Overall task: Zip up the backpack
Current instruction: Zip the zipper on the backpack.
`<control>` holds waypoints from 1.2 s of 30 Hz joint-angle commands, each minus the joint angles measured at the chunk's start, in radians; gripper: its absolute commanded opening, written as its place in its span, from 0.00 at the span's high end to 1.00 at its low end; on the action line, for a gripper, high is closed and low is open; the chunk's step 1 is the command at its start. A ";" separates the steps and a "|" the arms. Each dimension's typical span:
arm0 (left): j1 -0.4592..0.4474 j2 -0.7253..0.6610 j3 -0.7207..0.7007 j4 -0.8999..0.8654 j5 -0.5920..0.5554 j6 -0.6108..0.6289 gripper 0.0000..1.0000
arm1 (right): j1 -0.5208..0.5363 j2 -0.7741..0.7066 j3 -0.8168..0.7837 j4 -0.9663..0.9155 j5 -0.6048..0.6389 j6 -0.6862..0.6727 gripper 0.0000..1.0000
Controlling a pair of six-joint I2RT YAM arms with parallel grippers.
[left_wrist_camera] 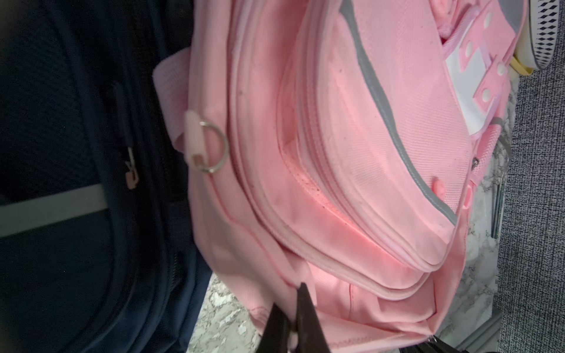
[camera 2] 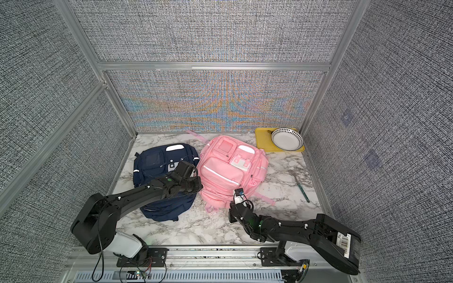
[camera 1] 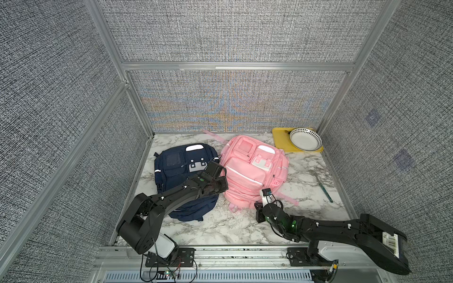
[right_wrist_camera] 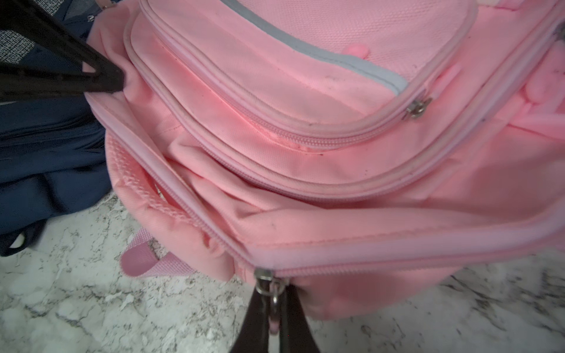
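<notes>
A pink backpack [camera 1: 252,171] [camera 2: 230,171] lies flat on the marble table, right of a navy backpack [camera 1: 176,166] [camera 2: 152,164]. My right gripper [right_wrist_camera: 275,308] [camera 1: 265,196] is at the pink bag's near edge, shut on the pull of the main zipper's metal slider [right_wrist_camera: 263,275]. On one side of the slider the zipper gapes open [right_wrist_camera: 183,211]; on the other its teeth are joined [right_wrist_camera: 397,269]. My left gripper [left_wrist_camera: 290,301] [camera 1: 223,180] pinches a fold of pink fabric at the bag's edge beside the navy bag. The left fingers [right_wrist_camera: 104,76] also show in the right wrist view.
A yellow tray [camera 1: 282,142] holding a dotted white bowl [camera 1: 305,139] sits at the back right corner. A fork [camera 1: 321,183] lies right of the pink bag. Grey panel walls enclose the table on three sides.
</notes>
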 commanded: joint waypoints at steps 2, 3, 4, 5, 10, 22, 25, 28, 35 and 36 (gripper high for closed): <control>0.009 -0.059 -0.036 -0.014 -0.131 0.005 0.64 | 0.006 0.041 0.007 -0.061 0.066 -0.006 1.00; 0.007 -0.076 -0.046 -0.019 -0.128 0.000 0.62 | 0.006 0.048 0.009 -0.055 0.066 -0.007 1.00; 0.002 -0.097 -0.058 -0.022 -0.127 -0.006 0.59 | 0.006 0.055 0.011 -0.048 0.067 -0.007 1.00; -0.005 -0.117 -0.069 -0.027 -0.123 -0.014 0.57 | 0.006 0.062 0.014 -0.043 0.070 -0.006 1.00; -0.083 -0.154 -0.076 -0.055 -0.140 -0.056 0.52 | 0.007 0.078 0.022 -0.019 0.077 -0.015 1.00; -0.258 -0.073 0.001 -0.047 -0.146 -0.166 0.50 | 0.013 0.082 0.042 0.008 0.072 -0.035 1.00; -0.283 -0.052 0.022 -0.039 -0.148 -0.176 0.49 | 0.021 0.092 0.055 0.003 0.077 -0.042 1.00; -0.299 -0.026 0.032 -0.018 -0.137 -0.188 0.49 | 0.031 0.101 0.070 -0.001 0.083 -0.045 1.00; -0.312 0.004 0.044 0.010 -0.122 -0.201 0.49 | 0.048 0.097 0.096 -0.020 0.103 -0.049 1.00; -0.312 0.007 0.045 0.009 -0.122 -0.202 0.49 | 0.050 0.091 0.097 -0.022 0.104 -0.051 1.00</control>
